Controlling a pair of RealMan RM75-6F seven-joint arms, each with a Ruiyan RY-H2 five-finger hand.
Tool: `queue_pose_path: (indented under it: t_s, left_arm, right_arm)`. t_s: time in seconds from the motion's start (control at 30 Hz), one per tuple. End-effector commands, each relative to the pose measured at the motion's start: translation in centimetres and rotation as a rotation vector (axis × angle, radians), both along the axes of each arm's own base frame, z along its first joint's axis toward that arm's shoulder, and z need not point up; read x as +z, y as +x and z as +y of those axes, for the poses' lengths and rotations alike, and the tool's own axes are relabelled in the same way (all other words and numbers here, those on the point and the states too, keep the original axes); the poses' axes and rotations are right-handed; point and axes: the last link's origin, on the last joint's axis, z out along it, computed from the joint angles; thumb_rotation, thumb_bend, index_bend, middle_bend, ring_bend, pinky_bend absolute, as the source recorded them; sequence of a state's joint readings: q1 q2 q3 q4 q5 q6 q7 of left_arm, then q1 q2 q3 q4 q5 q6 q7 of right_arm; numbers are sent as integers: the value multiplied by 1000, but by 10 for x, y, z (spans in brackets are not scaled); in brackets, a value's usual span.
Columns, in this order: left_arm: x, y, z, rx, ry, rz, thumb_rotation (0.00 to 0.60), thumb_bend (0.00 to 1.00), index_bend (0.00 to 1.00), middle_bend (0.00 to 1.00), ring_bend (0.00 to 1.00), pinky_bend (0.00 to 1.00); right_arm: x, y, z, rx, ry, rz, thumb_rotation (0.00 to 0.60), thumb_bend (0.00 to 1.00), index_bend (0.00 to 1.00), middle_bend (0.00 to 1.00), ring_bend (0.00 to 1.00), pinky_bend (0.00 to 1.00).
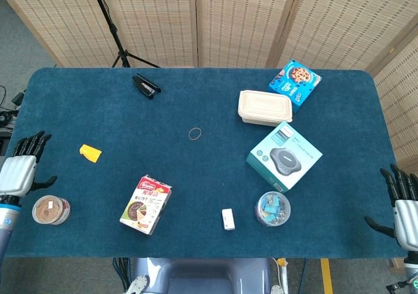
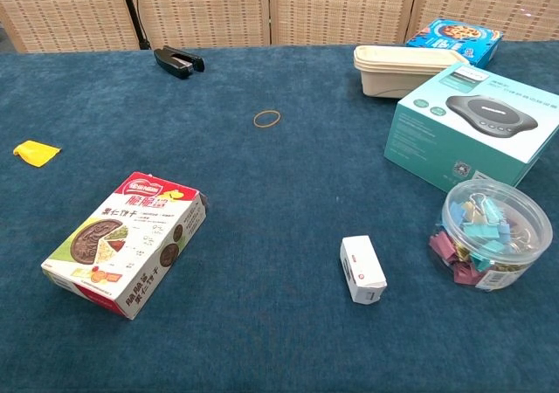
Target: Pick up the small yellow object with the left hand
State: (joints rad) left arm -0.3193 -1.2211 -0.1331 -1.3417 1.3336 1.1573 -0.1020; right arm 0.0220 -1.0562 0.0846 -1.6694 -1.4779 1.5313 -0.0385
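A: Since the left hand (image 1: 21, 170) hangs open and empty at the table's left edge, where is the small yellow object (image 1: 90, 153)?

B: Near that edge, just inboard and slightly farther back. It's a flat wedge, long axis running roughly crosswise. The right hand (image 1: 403, 209), fingers spread, is far off.

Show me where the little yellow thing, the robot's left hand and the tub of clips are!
small yellow object (image 1: 90, 153): head view, middle of its top.
left hand (image 1: 19, 172): head view, back of the hand.
tub of clips (image 2: 483, 235): chest view, clear lid.
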Motion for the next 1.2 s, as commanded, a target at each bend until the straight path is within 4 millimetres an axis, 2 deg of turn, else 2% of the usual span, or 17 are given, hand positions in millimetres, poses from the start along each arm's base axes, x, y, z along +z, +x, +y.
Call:
queue_pose_path:
  t_s: [0.03,0.4,0.73,1.2]
  left_arm:
    - [-13,0,22,-9,-20,-15,600,220,0,0,0,0]
    - [-43,-12,62,-9,-64,8,600,223,27,0,0,0]
    - [-71,-21,76,21,-97,38,600,223,27,0,0,0]
    - [-81,-36,96,89,-64,78,600,226,27,0,0,0]
  right_arm:
    - [-1,0,-1,-1,4,1,600,0,0,0,0,0]
    - [-3,-3,-3,-15,8,-1,600,0,0,0,0,0]
    - [-5,-5,-5,-25,18,0,600,0,0,0,0,0]
    - [-5,-10,-8,-43,23,-10,600,0,0,0,0,0]
